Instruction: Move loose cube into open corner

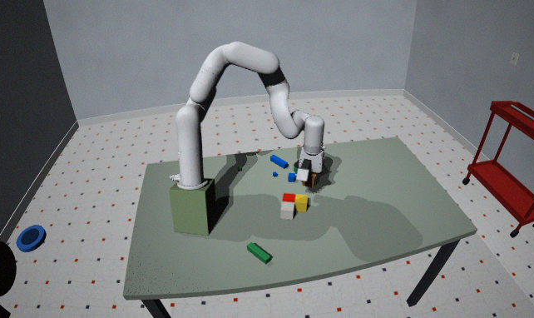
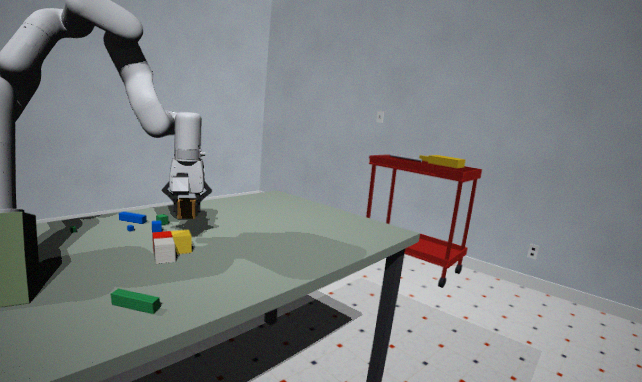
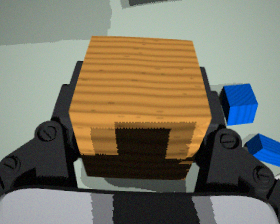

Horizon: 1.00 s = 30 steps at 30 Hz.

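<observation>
Wooden cube [image 3: 139, 99] is sitting clamped between the gripper [image 2: 186, 204] jaws, which are pressing its two side faces; it's hanging just above the table [image 1: 380, 175], well apart from the open corner. Red cube [image 1: 289, 197], yellow cube [image 1: 301, 202] and white cube [image 1: 288, 210] are forming an L nearer the camera in the top view, w/ the gap beside white and in front of yellow. Risk, as judged: cube coming down slightly turned or off-line, nudging a neighbour and opening the square instead of seating flush. Wrist view is showing grip and wood grain clearly; top view is mostly hiding the cube behind the gripper but showing the L's layout.
</observation>
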Each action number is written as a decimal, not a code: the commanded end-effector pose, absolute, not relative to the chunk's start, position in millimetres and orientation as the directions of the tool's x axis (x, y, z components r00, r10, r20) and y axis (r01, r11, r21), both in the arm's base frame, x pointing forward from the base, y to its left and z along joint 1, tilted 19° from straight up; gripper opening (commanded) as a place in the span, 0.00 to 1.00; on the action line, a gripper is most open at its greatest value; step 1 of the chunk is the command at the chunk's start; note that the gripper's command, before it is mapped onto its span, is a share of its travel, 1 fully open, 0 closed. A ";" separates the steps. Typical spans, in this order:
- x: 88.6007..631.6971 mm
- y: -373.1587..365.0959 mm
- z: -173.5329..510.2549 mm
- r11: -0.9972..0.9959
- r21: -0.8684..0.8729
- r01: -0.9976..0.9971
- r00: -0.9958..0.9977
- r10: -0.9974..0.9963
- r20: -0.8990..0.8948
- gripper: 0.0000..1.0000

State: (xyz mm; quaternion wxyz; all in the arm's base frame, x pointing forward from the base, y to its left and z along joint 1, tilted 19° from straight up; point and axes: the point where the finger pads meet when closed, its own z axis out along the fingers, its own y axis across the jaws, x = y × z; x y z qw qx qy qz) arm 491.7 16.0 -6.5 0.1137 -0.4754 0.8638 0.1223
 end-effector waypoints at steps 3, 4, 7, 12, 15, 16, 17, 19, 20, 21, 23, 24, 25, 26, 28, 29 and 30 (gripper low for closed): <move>492.9 14.0 -2.0 0.520 0.100 -0.849 -0.522 -0.793 -0.314 0.00; 492.9 14.0 -2.0 0.520 0.100 -0.849 -0.522 -0.793 -0.314 0.00; 492.8 13.9 -1.8 0.520 0.100 -0.849 -0.522 -0.793 -0.314 0.00; 491.5 -2.3 -7.3 0.496 0.090 -0.864 -0.497 -0.809 -0.315 0.00; 482.2 -57.9 -26.6 0.408 0.056 -0.911 -0.403 -0.857 -0.322 0.00; 479.6 -64.2 -29.0 0.376 0.044 -0.926 -0.369 -0.871 -0.324 0.00; 476.4 -73.7 -32.5 0.350 0.035 -0.936 -0.341 -0.882 -0.326 0.00; 469.3 -99.2 -41.6 0.325 0.025 -0.946 -0.315 -0.891 -0.328 0.00; 467.3 -107.4 -44.6 0.323 0.025 -0.946 -0.313 -0.891 -0.328 0.00; 467.3 -107.4 -44.6 0.323 0.025 -0.946 -0.313 -0.891 -0.328 0.00; 467.3 -107.4 -44.6 0.323 0.025 -0.946 -0.313 -0.891 -0.328 0.00; 467.3 -107.4 -44.6 0.323 0.025 -0.946 -0.313 -0.891 -0.328 0.00; 467.3 -107.4 -44.6 0.323 0.025 -0.946 -0.313 -0.891 -0.328 0.00; 467.3 -107.4 -44.6 0.323 0.025 -0.946 -0.313 -0.891 -0.328 0.00; 467.3 -107.4 -44.6 0.323 0.025 -0.946 -0.313 -0.891 -0.328 0.00; 467.3 -107.4 -44.6 0.323 0.025 -0.946 -0.313 -0.891 -0.328 0.00; 467.3 -107.4 -44.6 0.323 0.025 -0.946 -0.313 -0.891 -0.328 0.00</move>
